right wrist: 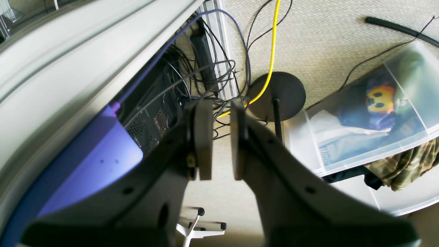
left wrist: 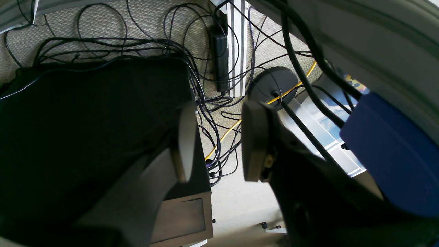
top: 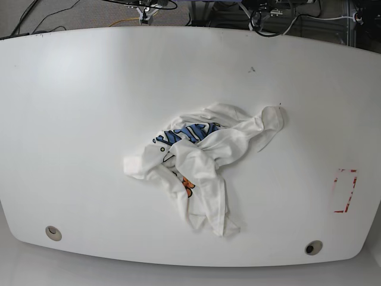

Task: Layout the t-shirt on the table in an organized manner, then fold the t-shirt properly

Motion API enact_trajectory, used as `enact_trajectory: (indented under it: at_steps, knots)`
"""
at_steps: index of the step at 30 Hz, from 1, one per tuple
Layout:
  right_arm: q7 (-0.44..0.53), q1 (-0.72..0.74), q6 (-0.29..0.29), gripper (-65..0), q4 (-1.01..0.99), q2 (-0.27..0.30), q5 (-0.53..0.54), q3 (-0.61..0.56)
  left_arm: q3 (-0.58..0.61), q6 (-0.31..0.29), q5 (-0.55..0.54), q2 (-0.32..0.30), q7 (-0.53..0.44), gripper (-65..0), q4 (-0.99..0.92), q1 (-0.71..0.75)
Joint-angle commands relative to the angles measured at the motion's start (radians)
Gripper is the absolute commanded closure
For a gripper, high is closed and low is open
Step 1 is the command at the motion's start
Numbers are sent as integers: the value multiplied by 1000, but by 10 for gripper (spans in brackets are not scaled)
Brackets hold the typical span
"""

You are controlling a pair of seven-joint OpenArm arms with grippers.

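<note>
The white t-shirt (top: 202, 167) lies crumpled in a heap near the middle of the table (top: 89, 107), with blue and orange print showing among the folds. Neither arm appears in the base view. Both wrist cameras look down past the table's edge at the floor. My left gripper (left wrist: 221, 113) is partly open, with a moderate gap and nothing between its fingers. The pads of my right gripper (right wrist: 220, 113) stand almost together, leaving a narrow empty slit. No part of the t-shirt shows in either wrist view.
A red tape rectangle (top: 344, 190) marks the table's right side, and grommet holes (top: 53, 232) (top: 313, 247) sit near the front corners. On the floor are tangled cables (left wrist: 205, 85), a round black stand base (right wrist: 277, 92) and a clear bin of clothes (right wrist: 370, 116).
</note>
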Motion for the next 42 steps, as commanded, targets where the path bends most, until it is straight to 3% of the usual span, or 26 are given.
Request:
enact_trajectory:
  at_steps: [1,42]
  knots:
    - [-13,-8,-1,-89,-1,0,-3,3,2,-4,-6,0,8,-200,4,8]
    - [-27,-15,4,-88,-1,0,-6,-3,6,-4,-2,-4,11,-200,16,7]
